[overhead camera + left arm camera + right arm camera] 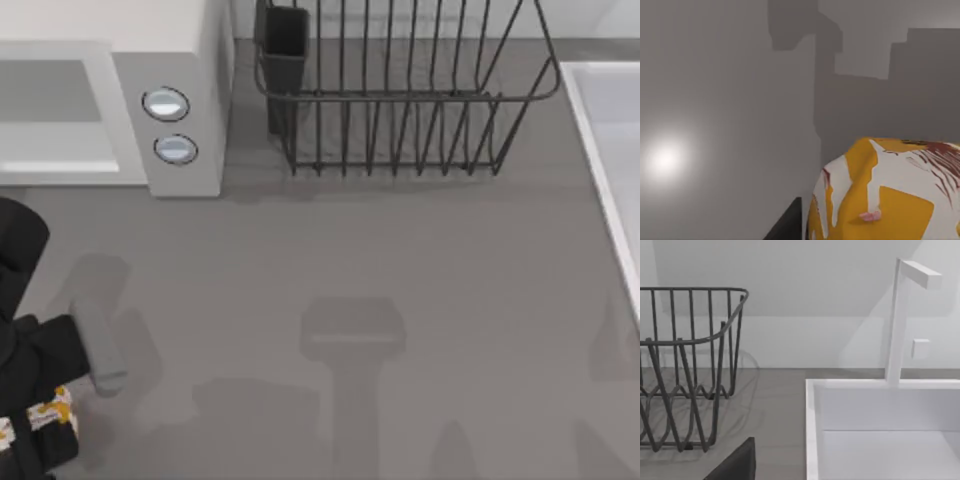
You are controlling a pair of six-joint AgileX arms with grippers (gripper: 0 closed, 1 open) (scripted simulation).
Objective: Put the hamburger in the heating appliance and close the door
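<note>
The hamburger [55, 410] is a white lump with orange patches at the table's front left, partly under my black left arm. My left gripper [78, 398] is shut on it, and my grey wrist camera shows beside it. In the left wrist view the hamburger [890, 195] looms close, with a dark finger [785, 227] against its side. The heating appliance [190, 60] is a white microwave at the back left with two round knobs [166, 103]. Its door frame [60, 50] surrounds a grey and pale area. I cannot tell whether the door stands open. A dark corner of my right gripper [737, 465] shows in the right wrist view.
A black wire dish rack [400, 100] with a dark cup holder [285, 50] stands at the back centre, just right of the microwave. A white sink [610, 150] runs along the right edge, with its tap [897, 325] behind it. The rack [685, 365] stands beside that sink [812, 430].
</note>
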